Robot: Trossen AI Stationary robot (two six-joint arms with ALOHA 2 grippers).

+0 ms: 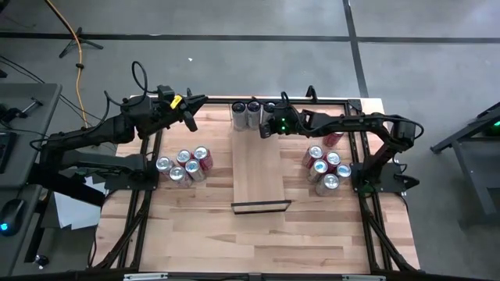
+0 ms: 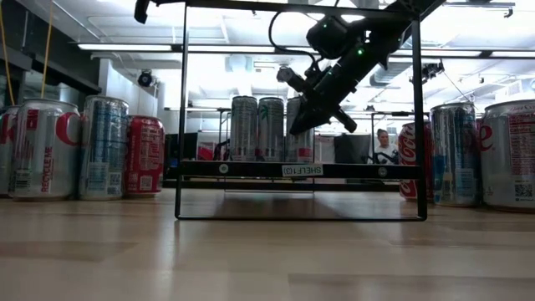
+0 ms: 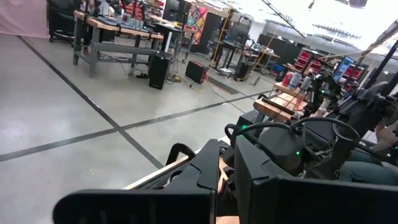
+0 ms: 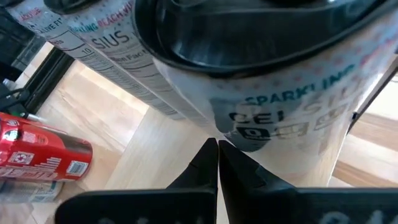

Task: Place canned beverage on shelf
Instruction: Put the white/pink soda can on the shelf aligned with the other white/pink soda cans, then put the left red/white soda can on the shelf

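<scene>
Landmark: the shelf [image 1: 261, 176], a pale wood board down the table's middle, black lip at its near end.

3 tall slim silver cans [image 1: 251, 114] stand in a row at the shelf's far end; in the low view they show upright behind the shelf's black front bar. Right gripper [image 1: 266, 129] sits at the far end of the shelf, just beside the rightmost slim can [image 4: 273, 93], fingers pressed together and empty; the right wrist view shows the closed tips pointing at that can's lower wall, very near it, contact unclear. Left gripper [image 1: 190, 117] hangs off the shelf's far-left side, also shut, holding nothing, waiting.

A cluster of short soda cans [image 1: 184, 165] stands left of the shelf, another cluster [image 1: 326, 168] right of it, well clear of the board.

Step, as judged: a can looks placed, or the right gripper is nudging it into line. Next move likely calls for backing away without tipping the row, then opening over a cluster can.
</scene>
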